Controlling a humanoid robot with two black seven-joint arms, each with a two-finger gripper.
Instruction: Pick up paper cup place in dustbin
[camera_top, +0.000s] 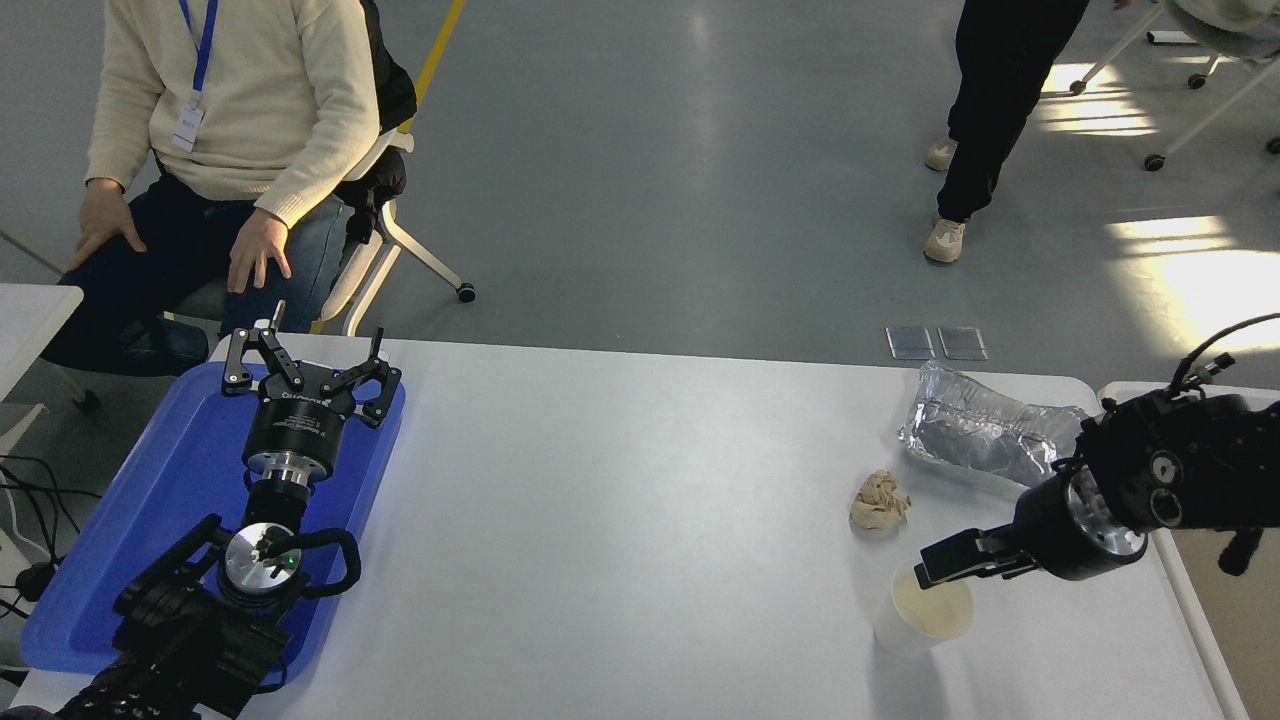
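The paper cup (932, 612) stands upright on the white table at the front right, its cream inside showing. My right gripper (928, 566) comes in from the right edge and hangs low over the cup's far rim; its tip overlaps the rim. Its opening is hidden by the side-on angle. The dustbin (1200, 625) sits beyond the table's right edge; only its off-white rim and some beige inside show. My left gripper (305, 365) is parked open over the blue tray at the lower left.
A crumpled tan paper wad (880, 501) lies just behind the cup. A silver foil bag (975, 430) lies behind it at the far right. The blue tray (120, 530) is at the left. A person (240, 110) sits at the far left; another stands at the far right.
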